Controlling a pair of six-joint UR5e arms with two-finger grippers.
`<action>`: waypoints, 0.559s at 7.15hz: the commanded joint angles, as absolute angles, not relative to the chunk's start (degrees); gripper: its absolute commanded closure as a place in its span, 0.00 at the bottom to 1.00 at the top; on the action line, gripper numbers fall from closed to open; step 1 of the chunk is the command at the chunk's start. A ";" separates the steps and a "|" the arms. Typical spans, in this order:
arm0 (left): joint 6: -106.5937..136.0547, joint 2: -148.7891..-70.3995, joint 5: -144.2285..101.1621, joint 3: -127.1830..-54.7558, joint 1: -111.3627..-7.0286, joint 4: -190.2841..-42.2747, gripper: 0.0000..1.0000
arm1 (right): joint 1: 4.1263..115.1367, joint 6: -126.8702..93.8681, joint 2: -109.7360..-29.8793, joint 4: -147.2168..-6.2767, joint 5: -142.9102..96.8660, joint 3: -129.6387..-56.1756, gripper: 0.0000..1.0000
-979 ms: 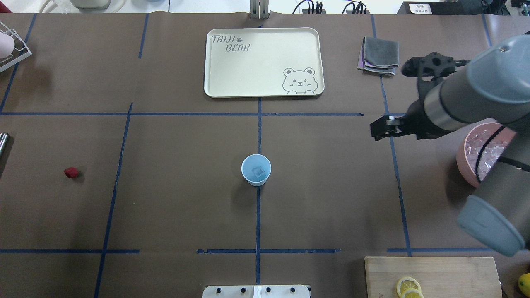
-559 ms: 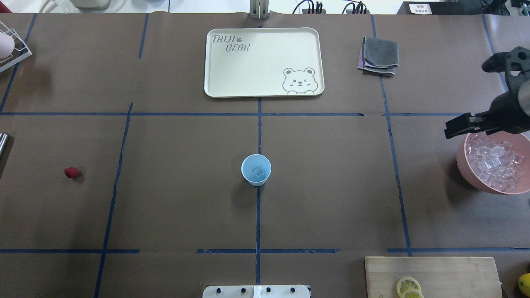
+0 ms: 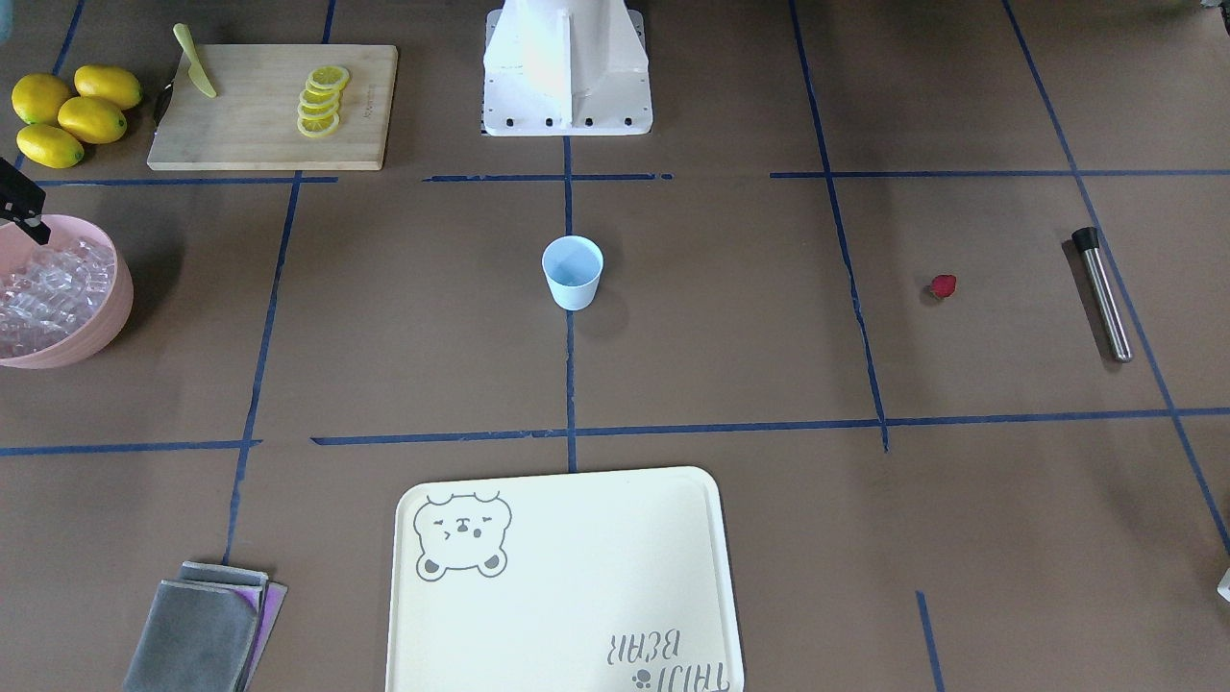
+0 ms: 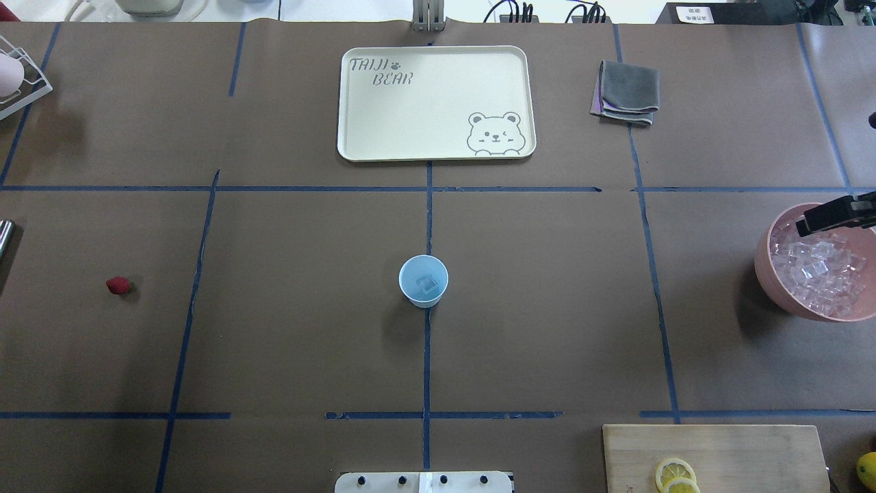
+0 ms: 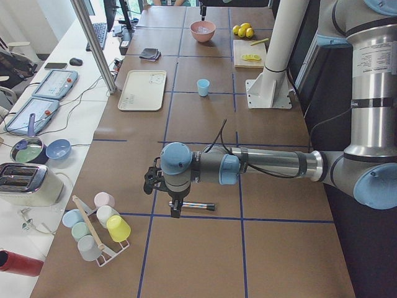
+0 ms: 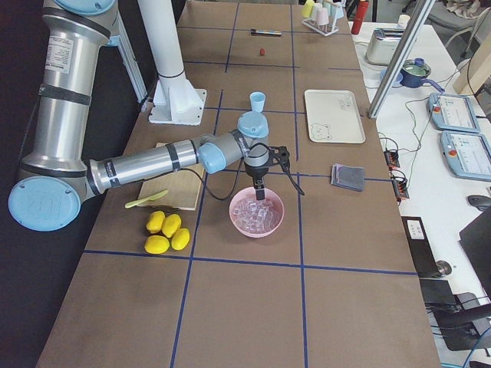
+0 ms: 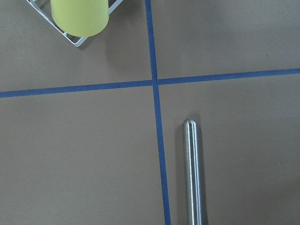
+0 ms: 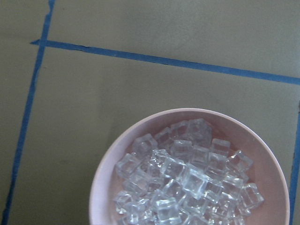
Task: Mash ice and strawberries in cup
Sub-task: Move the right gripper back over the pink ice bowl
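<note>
Hovering our right gripper (image 4: 819,220) over the bowl (image 8: 117,147) of ice (image 8: 187,180), left gripper (image 5: 175,212) near the rod (image 7: 192,173), we cannot tell either's opening.

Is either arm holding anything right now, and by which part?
Nothing visibly. The right gripper hangs over the pink bowl of ice; the metal muddler lies free near the left gripper.

cup (image 4: 408,277) pale blue | strawberry (image 4: 118,285) red | ice (image 4: 821,274) clear | bowl (image 4: 763,263) pink | tray (image 4: 438,103) cream, grey bear print
</note>
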State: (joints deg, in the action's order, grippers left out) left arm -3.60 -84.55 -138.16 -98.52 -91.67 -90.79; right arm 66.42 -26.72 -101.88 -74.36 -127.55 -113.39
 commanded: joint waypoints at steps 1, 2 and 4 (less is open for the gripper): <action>-3.60 -84.55 -138.16 -98.44 -91.67 -90.79 0.00 | 66.36 -26.72 -101.61 -70.58 -127.62 -107.86 0.01; -3.52 -84.55 -138.16 -98.52 -91.67 -90.79 0.00 | 65.92 -26.72 -101.51 -70.58 -127.79 -107.75 0.01; -3.60 -84.55 -138.16 -98.44 -91.67 -90.79 0.00 | 62.42 -26.81 -101.51 -70.58 -127.53 -107.75 0.01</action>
